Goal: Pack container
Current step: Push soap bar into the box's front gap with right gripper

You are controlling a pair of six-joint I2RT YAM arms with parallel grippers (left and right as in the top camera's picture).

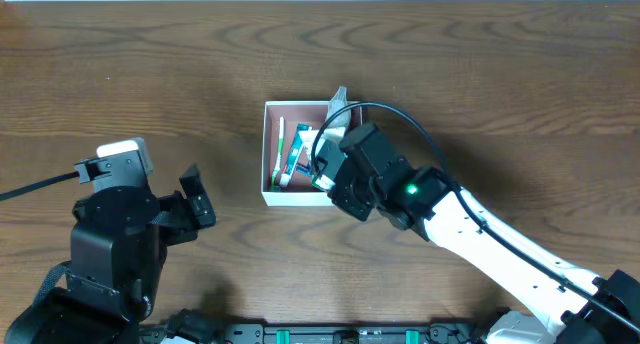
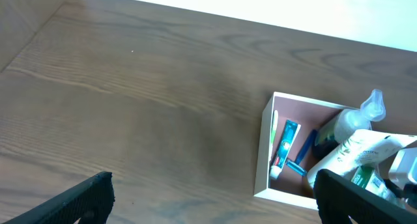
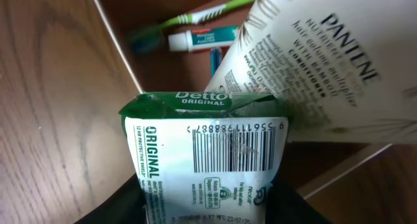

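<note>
My right fingers are black. The soap packet is green and white with a black barcode. The bottle is white, dark-lettered; the toothbrush green and white. The container has white walls and a pinkish-brown floor. The tabletop is brown wood grain.

I note the table: brown wood grain, smooth, low sheen. Container: walls look like white card, matt; floor flat pinkish-brown, also matt. Soap pack: thin printed wrapper, glossy, creased at its folded end. Pantene tube: smooth white plastic, satin finish. Toothbrush: green plastic, blurred. Right arm shell: glossy white plastic.
</note>
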